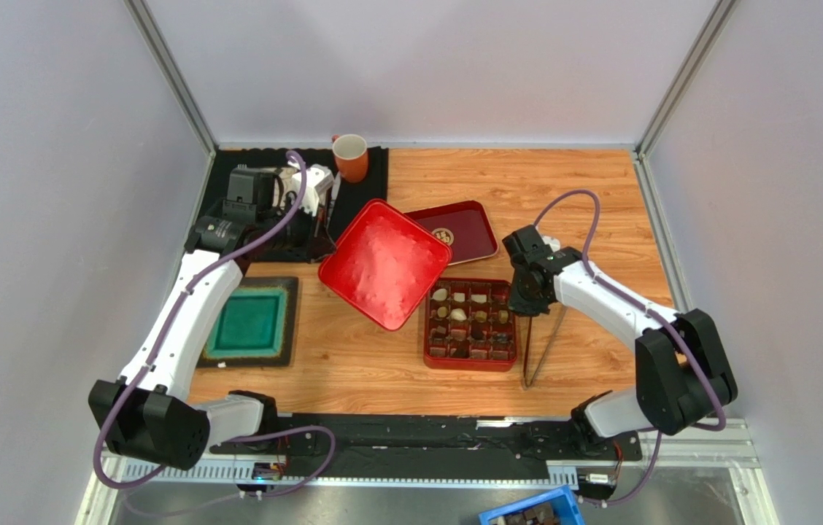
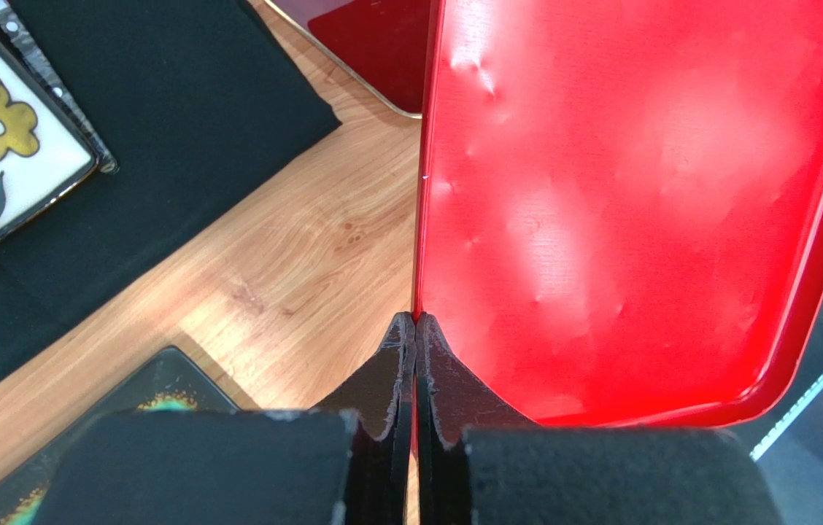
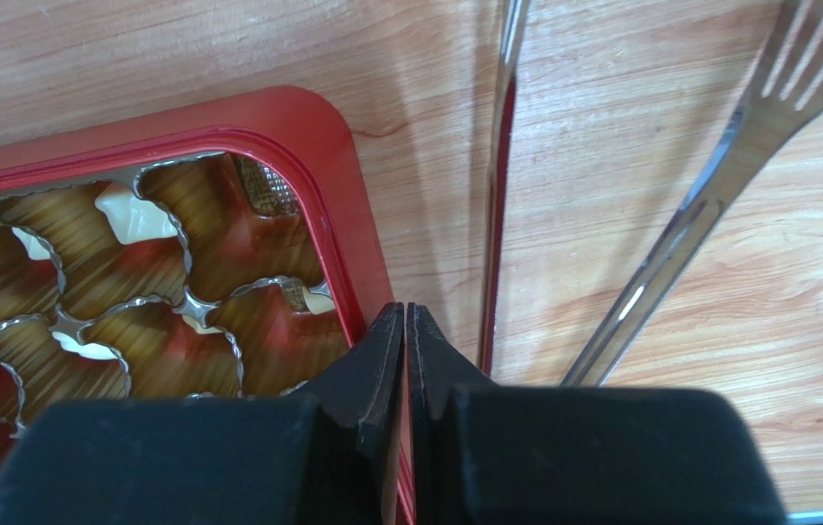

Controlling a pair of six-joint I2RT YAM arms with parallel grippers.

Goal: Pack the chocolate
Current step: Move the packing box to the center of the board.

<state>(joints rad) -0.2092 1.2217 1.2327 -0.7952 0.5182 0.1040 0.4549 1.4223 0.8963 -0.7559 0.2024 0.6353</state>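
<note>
Several small dark and cream chocolate pieces [image 1: 469,317] sit in the gridded red box [image 1: 428,328]. In the right wrist view a cream piece [image 3: 136,213] lies in a gold cup. My right gripper [image 1: 523,298] is shut on nothing, with its tips just outside the box's right wall. My left gripper [image 1: 330,235] is shut on the edge of a bright red lid [image 1: 385,263] and holds it tilted, left of and behind the box. In the left wrist view the lid [image 2: 646,208] fills the right side above the closed tips [image 2: 416,323].
Metal tongs [image 1: 542,345] lie right of the box, also in the right wrist view [image 3: 712,186]. A dark red tray with a gold emblem [image 1: 454,230] lies behind. An orange mug [image 1: 350,156] stands on a black mat at the back. A green tile [image 1: 246,323] lies at left.
</note>
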